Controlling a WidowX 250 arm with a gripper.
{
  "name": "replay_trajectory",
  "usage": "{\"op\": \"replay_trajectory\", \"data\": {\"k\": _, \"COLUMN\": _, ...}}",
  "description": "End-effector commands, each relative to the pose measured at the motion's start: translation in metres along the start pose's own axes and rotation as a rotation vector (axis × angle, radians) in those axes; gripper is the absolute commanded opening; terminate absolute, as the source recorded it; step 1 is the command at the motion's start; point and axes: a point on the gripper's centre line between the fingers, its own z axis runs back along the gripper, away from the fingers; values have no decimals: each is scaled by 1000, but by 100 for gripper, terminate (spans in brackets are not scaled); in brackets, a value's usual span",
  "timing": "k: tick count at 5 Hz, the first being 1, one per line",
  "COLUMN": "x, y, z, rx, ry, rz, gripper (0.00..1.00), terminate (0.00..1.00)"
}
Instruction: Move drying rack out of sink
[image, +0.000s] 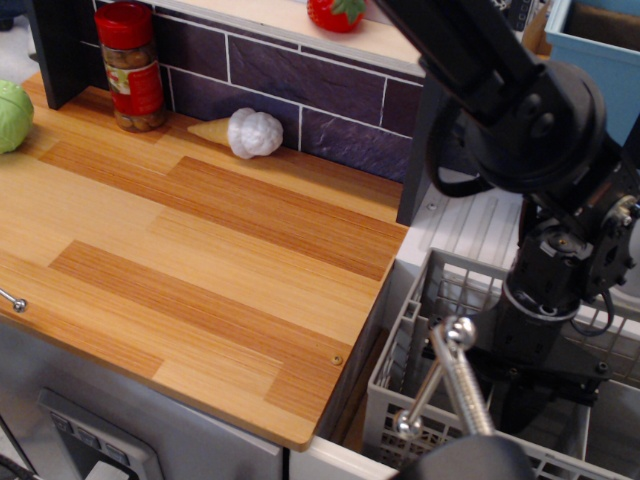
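Observation:
The light-grey slatted drying rack (408, 335) sits in the sink at the lower right, its left wall next to the counter's edge. The sink's ribbed draining surface (468, 222) shows behind the rack and its pale rim (330, 462) in front. My black gripper (527, 412) hangs from the arm and reaches down inside the rack, near its middle. The fingers are dark against the dark wrist and partly behind the rack's front wall, so I cannot tell whether they are open or shut on a slat.
A chrome ribbed tap (455, 385) stands in front of the rack. The wood-grain countertop (180, 260) lies to the left, with a red-lidded jar (131, 66), a white cone-shaped toy (245, 132) and a green cabbage (12, 115). A blue box (600, 90) stands at the top right.

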Motion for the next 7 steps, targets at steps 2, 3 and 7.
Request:
{"op": "replay_trajectory", "data": {"k": 2, "x": 11, "y": 10, "z": 76, "rx": -138, "ry": -153, "rz": -26, "gripper": 0, "terminate": 0}}
{"op": "replay_trajectory", "data": {"k": 3, "x": 12, "y": 25, "z": 123, "rx": -189, "ry": -179, "rz": -46, "gripper": 0, "terminate": 0}}
{"op": "replay_trajectory", "data": {"k": 7, "x": 13, "y": 147, "z": 158, "rx": -79, "ry": -196, "rz": -152, "gripper": 0, "terminate": 0}}
